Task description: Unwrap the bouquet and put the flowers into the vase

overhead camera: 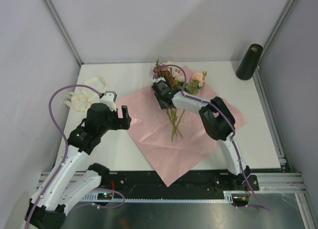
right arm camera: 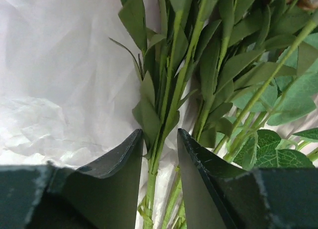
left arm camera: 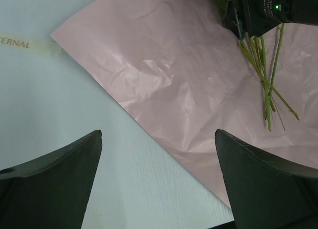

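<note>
The bouquet lies opened out: its pink paper sheet [overhead camera: 164, 139] is spread flat on the white table. The flowers [overhead camera: 198, 79] rest on the sheet, blooms toward the back and green stems [left arm camera: 263, 80] toward the front. My right gripper [overhead camera: 160, 92] is down over the leafy stems. In the right wrist view its jaws [right arm camera: 159, 131] stand partly apart around one green stem [right arm camera: 169, 105], with gaps beside it. My left gripper [overhead camera: 118, 103] hovers wide open and empty over the sheet's left edge [left arm camera: 158, 132]. The black vase [overhead camera: 249, 61] stands upright at the back right corner.
A cream ribbon [overhead camera: 84, 95] lies bunched at the table's left edge, and a printed strip of it [left arm camera: 30, 45] shows in the left wrist view. Grey walls with metal rails enclose the table on three sides. Pale crinkled paper [right arm camera: 59, 90] lies under the stems.
</note>
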